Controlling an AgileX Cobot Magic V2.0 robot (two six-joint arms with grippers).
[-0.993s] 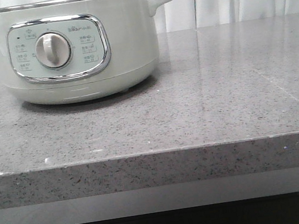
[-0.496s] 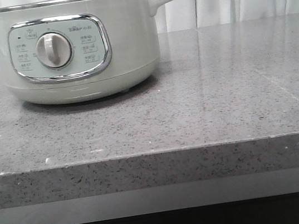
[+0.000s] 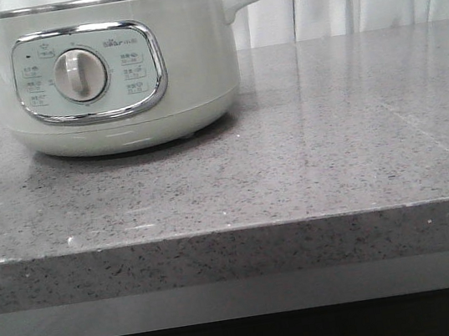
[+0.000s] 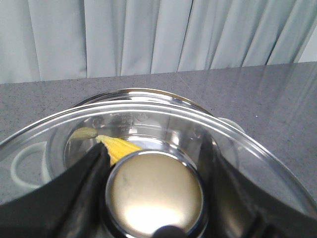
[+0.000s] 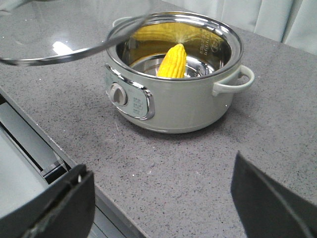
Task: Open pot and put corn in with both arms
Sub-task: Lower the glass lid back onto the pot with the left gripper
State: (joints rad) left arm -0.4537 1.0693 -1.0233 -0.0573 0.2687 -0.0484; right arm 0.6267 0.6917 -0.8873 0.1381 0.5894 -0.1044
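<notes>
The corn (image 5: 173, 61) is already lying inside the pot (image 5: 173, 99), leaning with its tip upward against the inner wall; the pot is standing on the grey stone counter (image 3: 317, 163), toward the robot's left side in the front view. The glass lid (image 4: 158, 124) is being held above the open pot by the left gripper (image 4: 154, 198), whose dark fingers (image 4: 84, 183) are being kept closed on either side of the lid knob (image 4: 154, 196); through the glass the corn is being seen just below. In the right wrist view the lid rim (image 5: 74, 52) is overlapping the near left edge of the pot's mouth, tilted and not seated. The right gripper (image 5: 158, 198) is being held wide apart with nothing between its fingers, well back from the pot. What remains, if anything, is judged to be the lid, still held in the left gripper.
</notes>
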